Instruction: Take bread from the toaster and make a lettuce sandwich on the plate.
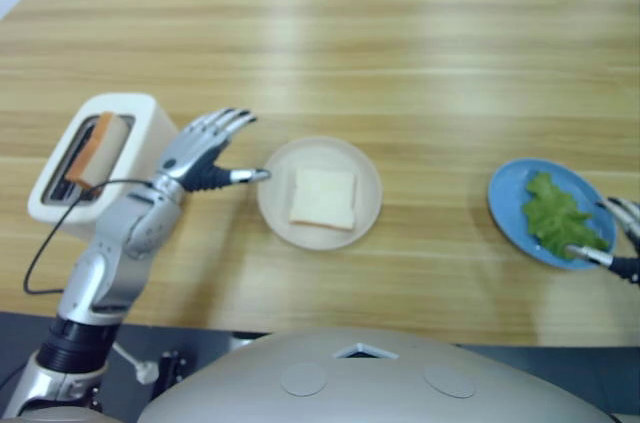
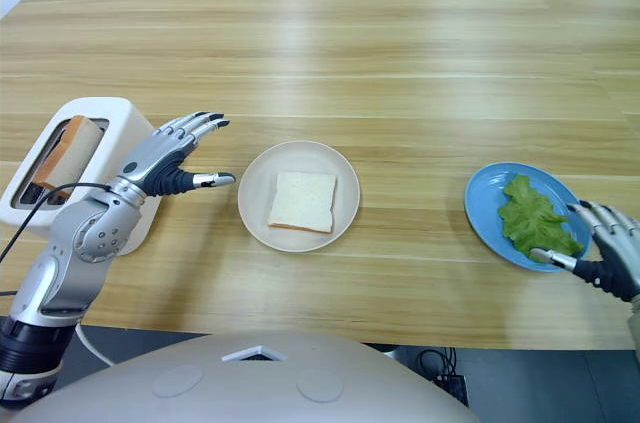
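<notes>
The sandwich is about a third made. One piece of bread (image 2: 302, 200) lies flat in the middle of the plate (image 2: 350, 198), bare on top. A second slice (image 2: 70, 143) stands in the slot of the toaster (image 2: 100, 108) at the left end of the tabletop (image 2: 400, 63), browned along its upper edge. The lettuce (image 2: 535, 218) lies on the blue plate (image 2: 480, 208), well to the right of the bread.

The left hand (image 2: 165, 158) hovers between toaster and plate with its fingers stretched out wide, holding nothing. Its thumb points toward the plate's rim without touching it. The right hand (image 2: 610, 248) sits at the near right edge of the blue plate, fingers spread loosely over the rim and thumb close to the leaf. It looks unclosed, and the lettuce lies flat as if not yet gripped (though whether the thumb actually touches the leaf is hard to tell).

What remains, by my reading, is to carry the lettuce over onto the bread, then lift the slice out of the toaster and lay it on top. The right hand seems best placed for the leaf, the left for the toaster.
</notes>
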